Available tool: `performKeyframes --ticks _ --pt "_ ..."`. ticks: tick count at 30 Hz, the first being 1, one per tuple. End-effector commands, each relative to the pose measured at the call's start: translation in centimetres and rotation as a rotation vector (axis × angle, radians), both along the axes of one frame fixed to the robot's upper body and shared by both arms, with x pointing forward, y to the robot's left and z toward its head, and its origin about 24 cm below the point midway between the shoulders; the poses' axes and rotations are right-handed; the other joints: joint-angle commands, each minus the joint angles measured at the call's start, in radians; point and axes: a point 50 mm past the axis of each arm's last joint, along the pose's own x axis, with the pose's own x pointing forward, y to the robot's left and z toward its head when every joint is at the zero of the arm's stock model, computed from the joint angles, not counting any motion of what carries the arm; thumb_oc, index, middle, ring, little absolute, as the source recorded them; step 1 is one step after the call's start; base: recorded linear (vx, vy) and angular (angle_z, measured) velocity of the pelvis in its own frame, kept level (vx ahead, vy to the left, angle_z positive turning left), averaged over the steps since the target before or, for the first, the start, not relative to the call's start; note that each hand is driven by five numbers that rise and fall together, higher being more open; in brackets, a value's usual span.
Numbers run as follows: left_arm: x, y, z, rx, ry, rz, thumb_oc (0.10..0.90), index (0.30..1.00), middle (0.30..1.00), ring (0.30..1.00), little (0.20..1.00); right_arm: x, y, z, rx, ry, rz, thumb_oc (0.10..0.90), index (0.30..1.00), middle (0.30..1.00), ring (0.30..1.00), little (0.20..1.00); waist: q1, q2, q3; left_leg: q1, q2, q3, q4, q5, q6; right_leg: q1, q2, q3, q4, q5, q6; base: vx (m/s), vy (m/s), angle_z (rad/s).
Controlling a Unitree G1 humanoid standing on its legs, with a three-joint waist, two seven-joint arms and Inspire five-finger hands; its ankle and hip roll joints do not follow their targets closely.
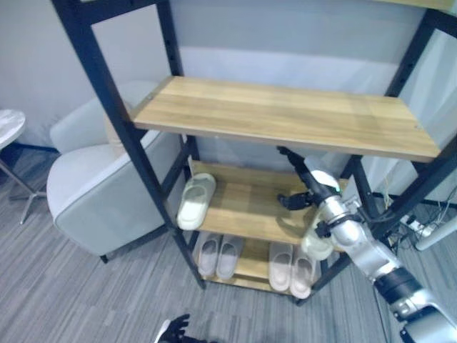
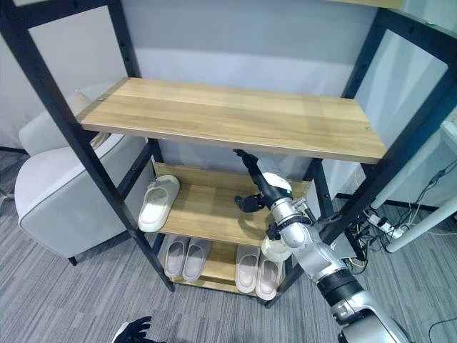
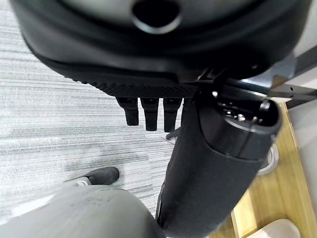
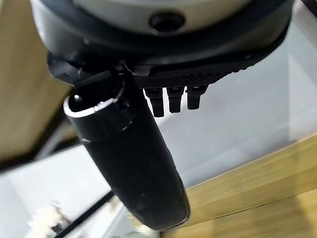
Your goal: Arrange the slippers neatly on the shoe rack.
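A black-framed shoe rack (image 1: 136, 153) has wooden shelves. One white slipper (image 1: 196, 200) lies at the left end of the middle shelf (image 1: 250, 207). Another pale slipper (image 1: 318, 244) sits at that shelf's front right corner, partly hidden behind my right forearm. Two pairs of slippers (image 1: 220, 255) (image 1: 291, 268) stand on the bottom shelf. My right hand (image 1: 308, 187) reaches in under the top shelf (image 1: 285, 114), above the right part of the middle shelf, open with straight fingers (image 4: 171, 99) and nothing in it. My left hand (image 1: 173, 330) hangs low over the carpet, open, its fingers (image 3: 146, 111) straight.
A grey armchair (image 1: 93, 186) stands close against the rack's left side. A round marble side table (image 1: 8, 125) is at the far left. Cables and a power strip (image 1: 418, 225) lie on the floor right of the rack. Grey carpet lies in front.
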Motion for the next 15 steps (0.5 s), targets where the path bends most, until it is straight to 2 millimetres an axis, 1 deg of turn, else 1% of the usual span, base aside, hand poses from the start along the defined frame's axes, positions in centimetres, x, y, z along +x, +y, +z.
performKeyframes --ticks 1,2,3,4,6,10,11,12,14,15 --pt "1.0 -2.5 -0.5 -0.023 0.018 -0.131 0.800 0.900 0.900 0.900 0.900 2.6 0.3 6.2 -0.135 -0.262 -0.032 0.800 0.900 0.900 0.900 0.900 0.034 -0.023 0.007 0.021 0.006 0.013 -0.005 -0.109 -0.019 0.024 -0.045 0.019 0.002 -0.078 0.103 0.00 0.000 0.00" --pt "1.0 -2.5 -0.5 -0.024 0.018 -0.133 0.800 0.900 0.900 0.900 0.900 2.8 0.1 6.4 -0.175 -0.264 -0.042 0.800 0.900 0.900 0.900 0.900 0.033 -0.026 0.009 0.021 0.005 0.013 -0.005 -0.111 -0.018 0.023 -0.046 0.021 0.002 -0.078 0.103 0.01 0.009 -0.05" --pt "1.0 -2.5 -0.5 -0.025 0.017 -0.132 0.800 0.900 0.900 0.900 0.900 2.8 0.1 6.4 -0.176 -0.264 -0.042 0.800 0.900 0.900 0.900 0.900 0.032 -0.025 0.010 0.021 0.005 0.013 -0.005 -0.111 -0.017 0.023 -0.046 0.021 0.003 -0.078 0.103 0.01 0.028 -0.07" --pt "0.9 -2.6 -0.5 -0.023 0.024 -0.150 0.800 0.900 0.900 0.900 0.900 3.1 -0.2 6.1 -0.249 -0.258 -0.059 0.800 0.900 0.900 0.900 0.900 0.028 -0.029 0.011 0.022 0.002 0.014 -0.005 -0.115 -0.016 0.023 -0.047 0.024 0.003 -0.078 0.103 0.02 0.038 -0.06" --pt "0.7 -2.6 -0.6 -0.022 0.034 -0.170 0.800 0.900 0.900 0.900 0.900 3.3 -0.6 5.9 -0.310 -0.251 -0.077 0.800 0.900 0.900 0.900 0.900 0.025 -0.033 0.011 0.023 0.000 0.016 -0.005 -0.118 -0.014 0.023 -0.050 0.026 0.003 -0.075 0.106 0.01 0.024 -0.02" --pt "0.7 -2.6 -0.6 -0.023 0.038 -0.177 0.800 0.900 0.900 0.900 0.900 3.5 -0.9 5.7 -0.354 -0.238 -0.084 0.800 0.900 0.900 0.900 0.900 0.018 -0.035 0.012 0.023 -0.004 0.021 -0.005 -0.121 -0.012 0.017 -0.055 0.033 0.004 -0.071 0.109 0.01 0.025 -0.01" --pt "0.7 -2.7 -0.6 -0.025 0.040 -0.177 0.800 0.900 0.900 0.900 0.900 3.5 -1.3 5.7 -0.374 -0.227 -0.091 0.800 0.900 0.900 0.900 0.900 0.013 -0.037 0.011 0.023 -0.006 0.025 -0.005 -0.124 -0.010 0.015 -0.058 0.038 0.004 -0.068 0.110 0.01 0.033 -0.02" --pt "0.7 -2.7 -0.6 -0.025 0.040 -0.177 0.800 0.900 0.900 0.900 0.900 3.5 -1.3 5.7 -0.374 -0.227 -0.091 0.800 0.900 0.900 0.900 0.900 0.014 -0.037 0.011 0.023 -0.006 0.025 -0.005 -0.124 -0.010 0.015 -0.058 0.038 0.004 -0.068 0.110 0.01 0.034 -0.05" --pt "0.7 -2.6 -0.6 -0.026 0.045 -0.174 0.800 0.900 0.900 0.900 0.900 3.2 -2.4 5.2 -0.414 -0.200 -0.113 0.800 0.900 0.900 0.900 0.900 0.004 -0.038 0.008 0.026 -0.008 0.030 -0.005 -0.129 -0.008 0.011 -0.061 0.044 0.004 -0.065 0.112 0.02 0.027 -0.07" --pt "0.7 -2.6 -0.6 -0.026 0.045 -0.174 0.800 0.900 0.900 0.900 0.900 3.2 -2.4 5.2 -0.415 -0.200 -0.114 0.800 0.900 0.900 0.900 0.900 0.005 -0.038 0.008 0.026 -0.008 0.031 -0.005 -0.129 -0.008 0.011 -0.061 0.044 0.004 -0.065 0.112 0.02 0.023 -0.08"
